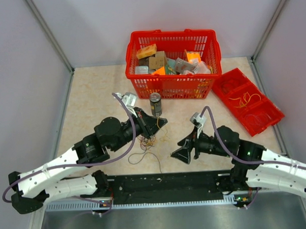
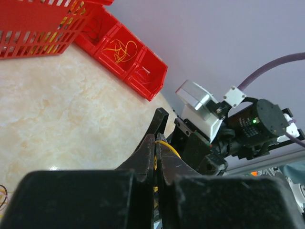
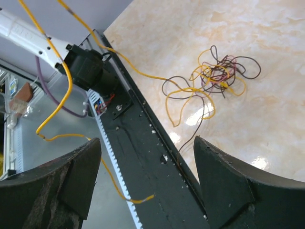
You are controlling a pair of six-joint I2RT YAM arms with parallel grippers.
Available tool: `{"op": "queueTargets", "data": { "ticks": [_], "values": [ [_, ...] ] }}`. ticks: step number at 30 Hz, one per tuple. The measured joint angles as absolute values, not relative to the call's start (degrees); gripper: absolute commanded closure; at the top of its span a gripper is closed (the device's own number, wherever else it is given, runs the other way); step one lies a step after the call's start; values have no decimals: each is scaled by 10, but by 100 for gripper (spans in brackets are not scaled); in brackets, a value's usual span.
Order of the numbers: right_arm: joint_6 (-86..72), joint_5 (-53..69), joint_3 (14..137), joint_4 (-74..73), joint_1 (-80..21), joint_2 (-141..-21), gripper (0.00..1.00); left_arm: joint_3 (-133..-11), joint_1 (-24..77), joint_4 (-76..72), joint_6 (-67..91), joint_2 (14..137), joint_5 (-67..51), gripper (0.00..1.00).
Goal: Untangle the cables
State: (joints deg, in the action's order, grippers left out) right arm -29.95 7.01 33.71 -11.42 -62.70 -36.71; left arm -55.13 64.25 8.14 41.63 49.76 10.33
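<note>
A tangle of thin yellow and dark cables (image 1: 147,141) lies on the table between the arms, and it also shows in the right wrist view (image 3: 217,76). My left gripper (image 1: 161,122) is raised above it, shut on a yellow cable (image 2: 160,141) that hangs down to the tangle. In the right wrist view that yellow cable (image 3: 66,86) runs across the foreground with a loose end. My right gripper (image 1: 177,150) is open and empty, right of the tangle; its fingers (image 3: 217,174) stand wide apart over the table.
A dark drink can (image 1: 155,104) stands just behind the left gripper. A red basket (image 1: 211,46) of boxes is at the back. A red divided tray (image 1: 264,102) at the right holds more wires, also in the left wrist view (image 2: 143,71).
</note>
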Motion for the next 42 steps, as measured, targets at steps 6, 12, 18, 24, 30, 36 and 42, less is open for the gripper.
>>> {"op": "queueTargets", "data": {
  "ticks": [6,12,18,24,30,36,42],
  "values": [
    [-301,36,310,-73,-627,-381,22,-561,642,82,436,496,114,100],
    [-290,31,319,-30,-627,-404,30,-570,642,94,453,498,111,100],
    [-280,30,359,22,-627,-485,42,-573,642,104,465,498,100,100],
    [-277,25,379,57,-627,-518,73,-573,642,109,469,492,97,100],
    [-284,21,397,77,-627,-551,100,-573,642,116,464,482,96,73],
    [-302,15,397,68,-627,-539,100,-580,642,198,439,475,130,2],
    [-314,-1,397,38,-627,-494,100,-510,642,259,447,366,187,31]
  ]
}}
